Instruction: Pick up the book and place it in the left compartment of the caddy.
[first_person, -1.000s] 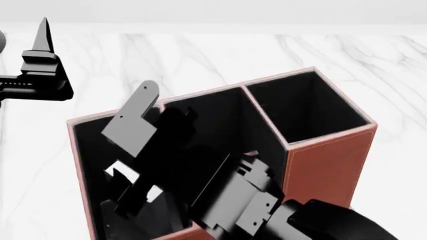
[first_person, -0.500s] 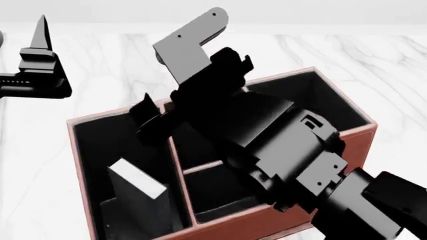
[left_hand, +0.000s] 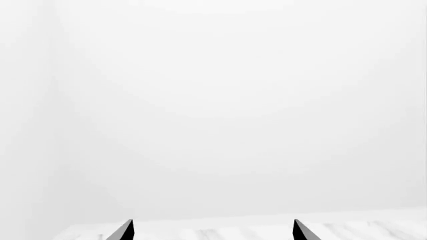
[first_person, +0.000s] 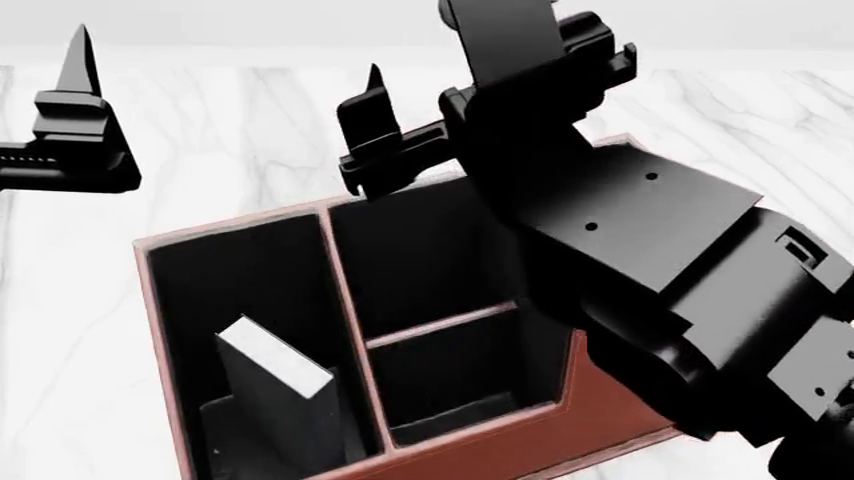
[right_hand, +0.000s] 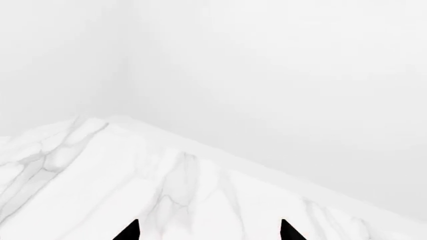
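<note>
The reddish-brown caddy (first_person: 625, 425) fills the lower middle of the head view. The black book (first_person: 274, 372), white page edges up, stands tilted inside the left compartment (first_person: 227, 275), leaning toward its near end. Nothing holds it. My right gripper (first_person: 467, 70) hangs above the caddy's far side, pointing up and away; the right wrist view shows the right gripper (right_hand: 209, 231) open with only marble between its tips. My left gripper (first_person: 74, 85) hovers at the far left, away from the caddy. In the left wrist view the left gripper (left_hand: 212, 231) is open and empty.
The white marble table (first_person: 240, 110) stretches behind and to the left of the caddy. My right arm (first_person: 667, 260) covers the caddy's right side and its tall square slot. Two small slots split by a divider (first_person: 441, 325) sit beside the left compartment.
My right gripper let go of the book and rose out of the left compartment to above the caddy's far rim. The book stays standing in that compartment. The left arm barely moved.
</note>
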